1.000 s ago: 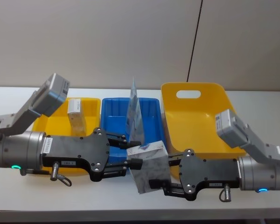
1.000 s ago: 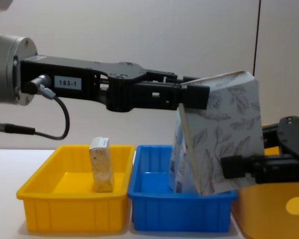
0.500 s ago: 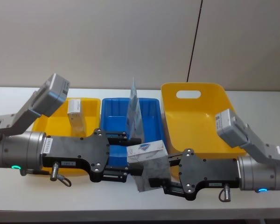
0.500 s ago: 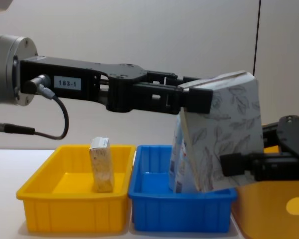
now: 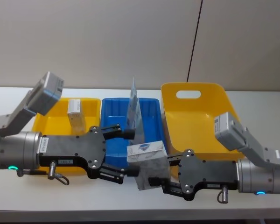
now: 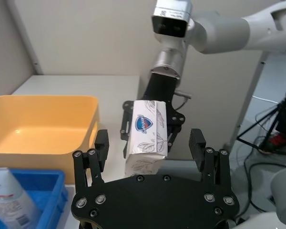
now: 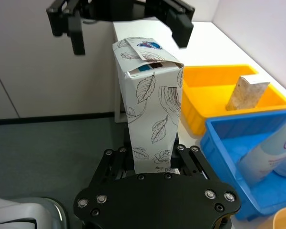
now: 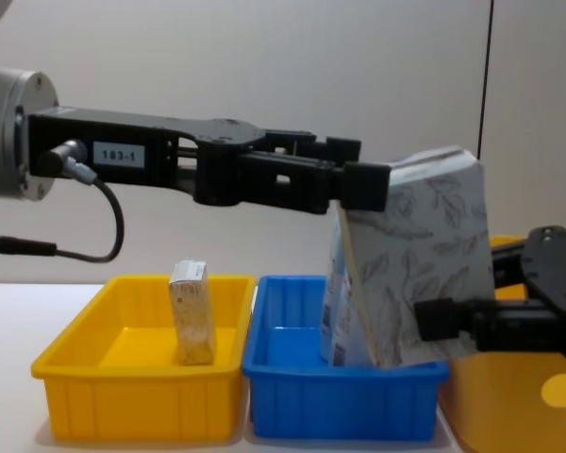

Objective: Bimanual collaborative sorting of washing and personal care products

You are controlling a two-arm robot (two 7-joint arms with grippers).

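My right end effector [image 7: 155, 162] grips the carton [image 7: 150, 95] by its base — top free for my left end effector [image 6: 150, 139], spread open.

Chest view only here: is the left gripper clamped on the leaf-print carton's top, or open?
Observer: Open. The left wrist view shows the left gripper with its fingers either side of the carton, gaps on both sides.
Reviewer: What holds it up?
Observer: The right gripper, shut on the carton's lower end in the right wrist view.
Reviewer: What's behind it in the blue tray?
Observer: One pouch, upright with a pointed top, seen from the head view.
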